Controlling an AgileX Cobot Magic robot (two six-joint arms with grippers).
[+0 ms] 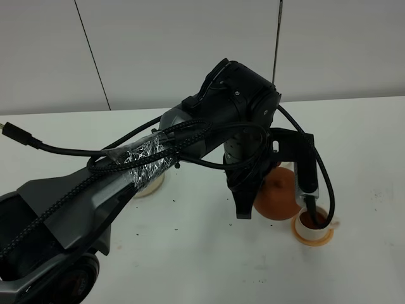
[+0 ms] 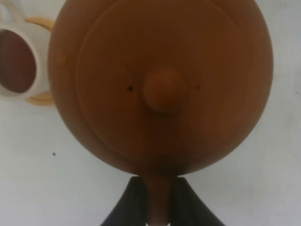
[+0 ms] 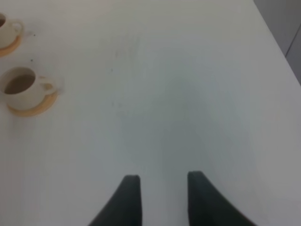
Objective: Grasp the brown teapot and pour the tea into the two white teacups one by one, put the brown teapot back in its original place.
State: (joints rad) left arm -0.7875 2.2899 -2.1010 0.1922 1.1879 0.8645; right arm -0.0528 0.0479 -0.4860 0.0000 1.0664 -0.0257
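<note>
My left claw is clamped on the loop handle of the brown teapot, a dark finger pressed on either side of it; through my left wrist camera the pot's round lid and its knob fill the view, seen from above, and just past its rim sits a white teacup with dark reddish-brown tea inside, on an orange coaster; from the high camera my left arm stretches across the white table, the teapot hangs beneath the wrist close beside that filled cup, and a pale saucer lies well apart on the left, half hidden behind my arm; my right claw holds nothing, its fingers standing a narrow way apart over bare tabletop, with both cups on their coasters far off at the edge of its view.
</note>
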